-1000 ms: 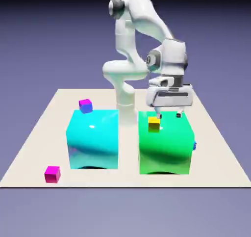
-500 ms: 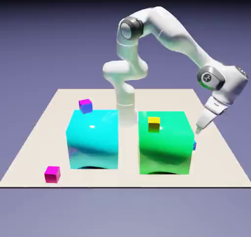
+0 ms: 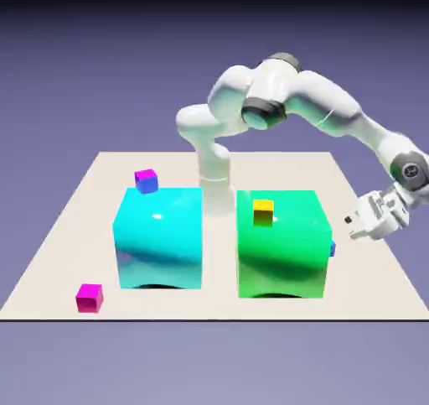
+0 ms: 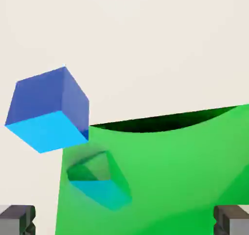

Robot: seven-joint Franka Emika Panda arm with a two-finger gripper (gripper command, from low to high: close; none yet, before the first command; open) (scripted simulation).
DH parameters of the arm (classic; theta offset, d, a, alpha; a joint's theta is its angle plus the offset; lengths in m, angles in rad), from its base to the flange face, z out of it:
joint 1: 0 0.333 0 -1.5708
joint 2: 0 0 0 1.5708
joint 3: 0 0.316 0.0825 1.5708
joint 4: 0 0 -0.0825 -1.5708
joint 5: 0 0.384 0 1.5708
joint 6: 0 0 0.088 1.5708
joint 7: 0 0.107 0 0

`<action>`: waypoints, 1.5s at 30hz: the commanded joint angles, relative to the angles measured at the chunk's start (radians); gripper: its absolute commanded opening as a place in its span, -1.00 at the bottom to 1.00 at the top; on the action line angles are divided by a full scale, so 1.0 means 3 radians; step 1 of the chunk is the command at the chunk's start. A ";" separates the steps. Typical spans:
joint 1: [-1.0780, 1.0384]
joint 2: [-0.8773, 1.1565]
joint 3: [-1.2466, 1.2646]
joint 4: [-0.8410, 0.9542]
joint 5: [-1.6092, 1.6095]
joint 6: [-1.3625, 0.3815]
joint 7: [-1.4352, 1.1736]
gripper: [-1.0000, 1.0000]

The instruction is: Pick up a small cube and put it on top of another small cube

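Magenta cube (image 3: 89,297) sits at the near corner of the table (image 3: 59,227) on the exterior view's left, then the cyan block (image 3: 159,237), the green block (image 3: 280,242) with a yellow cube (image 3: 263,211) on top. Tucked against the green block's right side, on the table, there's the small cube (image 4: 48,109). Rightmost, the gripper (image 3: 355,225) hovers beside it, jaws spread wide, holding nothing, touching nothing.

two big blocks (image 3: 159,237), four tiny cubes (image 3: 263,210)
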 commanded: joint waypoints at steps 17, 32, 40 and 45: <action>0.0130 0.0389 -0.0025 0.0089 -0.0365 -0.0228 0.0034 -1.00; -0.1383 -0.0733 -0.1384 0.1001 0.0792 0.1923 0.0322 -1.00; -0.1118 -0.0512 -0.2351 0.0901 0.1076 0.1963 -0.0503 -1.00; -0.0953 -0.0374 -0.2955 0.0839 0.1254 0.1988 -0.1018 -1.00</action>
